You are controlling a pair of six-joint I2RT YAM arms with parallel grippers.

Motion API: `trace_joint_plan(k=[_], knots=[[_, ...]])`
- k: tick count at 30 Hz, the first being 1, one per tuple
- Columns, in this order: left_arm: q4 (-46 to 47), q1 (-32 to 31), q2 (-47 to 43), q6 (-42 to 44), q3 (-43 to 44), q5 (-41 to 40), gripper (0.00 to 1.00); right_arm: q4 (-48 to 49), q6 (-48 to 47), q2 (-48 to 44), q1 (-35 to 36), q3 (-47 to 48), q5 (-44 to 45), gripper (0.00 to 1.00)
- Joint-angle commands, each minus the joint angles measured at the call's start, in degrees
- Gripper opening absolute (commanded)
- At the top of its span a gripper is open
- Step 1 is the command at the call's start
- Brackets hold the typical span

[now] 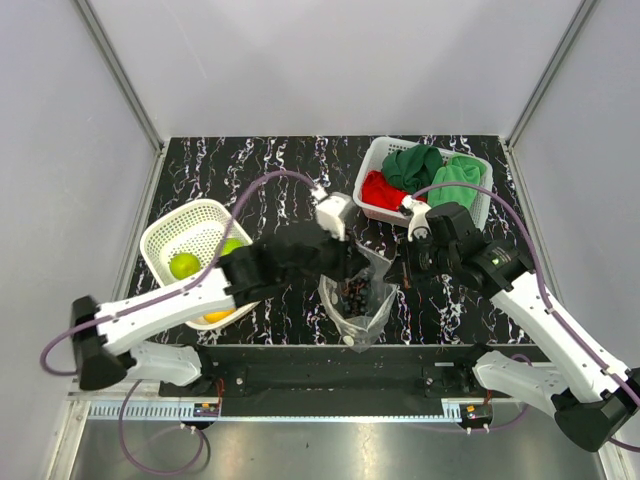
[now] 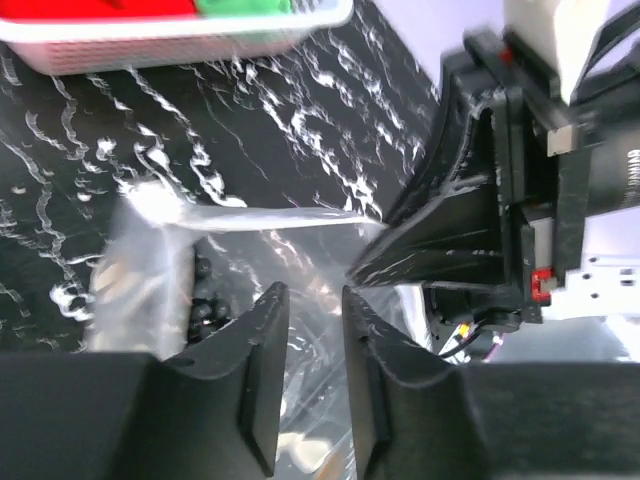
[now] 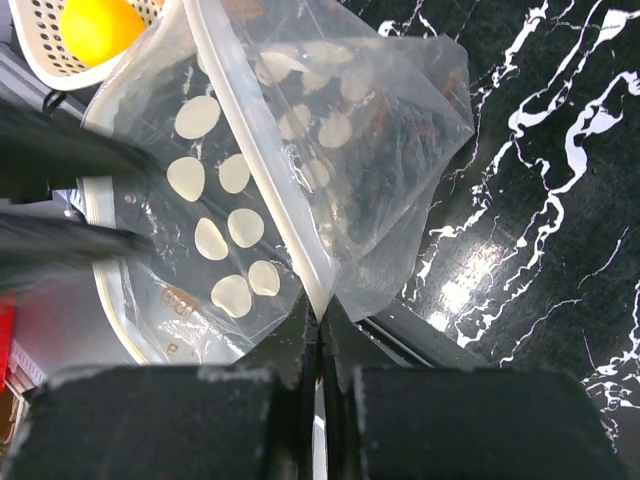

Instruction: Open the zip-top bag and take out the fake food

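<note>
The zip-top bag (image 1: 358,305) is clear with white dots (image 3: 330,130) and hangs between the two arms above the table's near edge. My right gripper (image 3: 320,312) is shut on the end of its zip strip; from above it shows at the bag's right (image 1: 405,270). My left gripper (image 2: 310,290) reaches in from the left (image 1: 352,268). Its jaws stand a narrow gap apart, with crumpled bag film (image 2: 250,235) showing through the gap. Small dark round pieces (image 2: 205,305) lie inside the bag. Two green apples (image 1: 184,265) (image 1: 231,246) and a yellow fruit (image 1: 218,316) sit in the left basket (image 1: 165,235).
A white perforated basket (image 1: 378,150) holding red and green cloths stands at the back right and shows in the left wrist view (image 2: 150,40). The yellow fruit (image 3: 95,25) appears in the right wrist view. The table is black marble-patterned.
</note>
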Motion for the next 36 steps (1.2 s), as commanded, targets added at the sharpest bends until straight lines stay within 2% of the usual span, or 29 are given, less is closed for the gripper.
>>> trace_joint_plan(k=[1,6,10,14,16,20,22,25,33,36], knots=[[-6.6,-4.4,10.4,0.4,7.8,-8.2,0.25,1.4,0.3,-0.3,0.1,3.6,-1.0,0.0],[-17.2,-5.5,20.9,-2.7,14.9,-11.5,0.14,1.3,0.4,-0.4,0.1,4.0,-0.9,0.0],[-17.8,-5.5,24.8,-4.2,14.6,-10.6,0.11,1.1,0.5,-0.9,0.1,3.0,-0.8,0.0],[-14.0,-5.5,27.6,-6.0,11.6,-8.4,0.3,1.0,0.7,-1.0,0.1,2.1,-0.7,0.0],[-9.4,-5.5,28.1,-7.6,8.5,-7.9,0.34,1.0,0.8,-1.3,0.1,1.3,-0.6,0.0],[-8.4,-5.5,30.9,-9.1,7.9,-7.3,0.36,0.8,1.3,-2.2,0.1,0.1,-0.3,0.0],[-7.3,-5.5,31.4,-10.1,7.2,-7.5,0.5,0.4,1.3,-2.9,0.1,-0.6,-0.3,0.0],[-7.2,-5.5,33.2,-10.7,6.5,-8.2,0.58,0.5,1.6,-3.5,0.1,-1.4,-0.5,0.0],[-4.1,-5.6,36.7,-13.1,3.8,-10.1,0.61,0.2,2.3,-4.8,0.1,-2.7,-0.4,0.0],[-3.6,-5.5,37.7,-13.2,3.7,-11.7,0.53,0.2,2.5,-5.2,0.1,-3.0,-0.3,0.0]])
